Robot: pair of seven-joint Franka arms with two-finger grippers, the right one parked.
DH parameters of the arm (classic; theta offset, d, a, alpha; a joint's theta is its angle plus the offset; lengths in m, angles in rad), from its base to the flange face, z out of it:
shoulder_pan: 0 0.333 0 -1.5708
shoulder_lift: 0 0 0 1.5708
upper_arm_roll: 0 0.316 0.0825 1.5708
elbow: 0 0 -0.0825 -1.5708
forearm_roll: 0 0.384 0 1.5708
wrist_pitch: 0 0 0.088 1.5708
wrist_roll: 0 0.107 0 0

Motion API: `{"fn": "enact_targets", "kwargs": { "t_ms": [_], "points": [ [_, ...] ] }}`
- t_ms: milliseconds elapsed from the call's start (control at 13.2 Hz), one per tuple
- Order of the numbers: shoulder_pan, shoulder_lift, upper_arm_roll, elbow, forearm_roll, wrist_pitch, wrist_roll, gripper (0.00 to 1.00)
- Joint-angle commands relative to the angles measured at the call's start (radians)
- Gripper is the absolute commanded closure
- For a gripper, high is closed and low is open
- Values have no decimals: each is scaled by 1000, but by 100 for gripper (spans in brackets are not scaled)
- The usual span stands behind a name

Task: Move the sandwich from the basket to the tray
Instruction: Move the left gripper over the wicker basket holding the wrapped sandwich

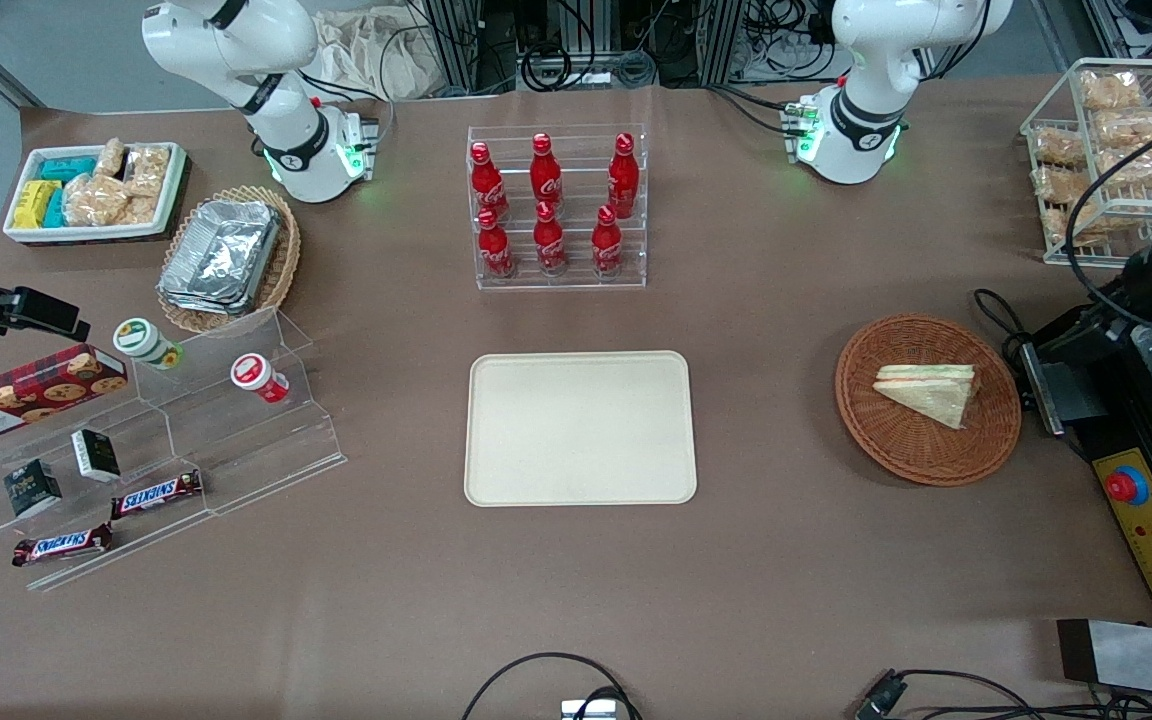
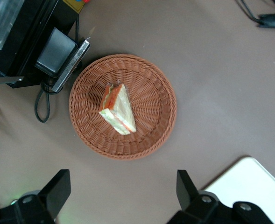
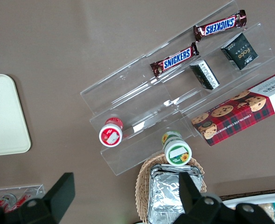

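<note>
The sandwich (image 1: pixel 926 392) (image 2: pixel 117 109), a white-bread wedge with orange and green filling at its cut edge, lies in the round reddish-brown basket (image 1: pixel 896 450) (image 2: pixel 160 126) toward the working arm's end of the table. The cream tray (image 1: pixel 581 428) sits bare at the table's middle, and one corner of it (image 2: pixel 249 182) shows in the left wrist view. My left gripper (image 2: pixel 122 184) hangs high above the table near the basket. It is open, its fingers wide apart, with nothing between them.
A black control box with a red button (image 1: pixel 1126 487) and cables lies beside the basket. A wire rack of bagged snacks (image 1: pixel 1106 160) stands farther from the camera. A cola bottle rack (image 1: pixel 556 205) stands past the tray, and an acrylic snack stand (image 1: pixel 166 440) is toward the parked arm's end.
</note>
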Motion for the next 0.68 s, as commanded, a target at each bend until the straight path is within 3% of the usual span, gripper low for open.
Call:
{"fn": "enact_targets", "kwargs": {
  "t_ms": [0, 303, 605],
  "points": [
    [13, -60, 31, -174, 3, 138, -21, 0],
    [27, -108, 41, -450, -6, 414, -58, 0],
    [30, -98, 43, -576, -14, 577, -144, 0]
  ]
}}
